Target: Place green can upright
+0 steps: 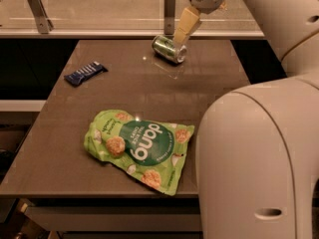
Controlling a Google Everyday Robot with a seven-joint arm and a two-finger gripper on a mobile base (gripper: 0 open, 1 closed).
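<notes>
The green can (pixel 168 49) lies on its side at the far middle of the brown table (pixel 124 91), its silver end facing right and toward me. My gripper (pixel 182 32) hangs from the arm at the top and reaches down toward the can's right end, open and well above it. It does not hold the can.
A large flat green "dang" snack pouch (pixel 138 146) lies near the table's front edge. A dark blue snack bar (pixel 85 73) rests at the left. A glass rail with metal posts (pixel 170 9) runs behind the table. My arm's pale body (pixel 259 158) fills the lower right.
</notes>
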